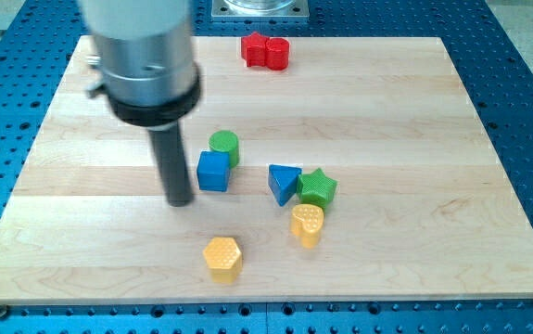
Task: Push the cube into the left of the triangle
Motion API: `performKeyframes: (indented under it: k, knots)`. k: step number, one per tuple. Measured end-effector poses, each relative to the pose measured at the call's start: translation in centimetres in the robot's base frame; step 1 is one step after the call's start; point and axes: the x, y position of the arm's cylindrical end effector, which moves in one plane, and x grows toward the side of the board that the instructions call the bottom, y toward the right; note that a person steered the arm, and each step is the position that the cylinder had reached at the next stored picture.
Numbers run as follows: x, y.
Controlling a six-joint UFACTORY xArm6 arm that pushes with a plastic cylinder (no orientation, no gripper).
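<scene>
The blue cube [213, 172] sits near the middle of the wooden board. The blue triangle [284, 183] lies to its right, with a gap between them. My tip [181, 200] rests on the board just left of the cube, slightly below its level and close to its left face. I cannot tell whether it touches the cube. The dark rod rises from the tip to the grey arm body at the view's top left.
A green cylinder [224, 146] touches the cube's top right. A green star [318, 187] touches the triangle's right side. A yellow heart [308, 223] lies below the star. A yellow hexagon [222, 257] lies near the bottom. Two red blocks [265, 51] sit at the top edge.
</scene>
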Motion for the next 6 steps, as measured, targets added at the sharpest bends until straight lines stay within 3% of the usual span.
performKeyframes:
  k: [1, 2, 3, 5, 6]
  knots:
    - [-2.6, -2.2]
    - [-3.2, 1.8]
    - [-1.9, 6.6]
    - [0.5, 10.7]
    - [4.0, 12.0]
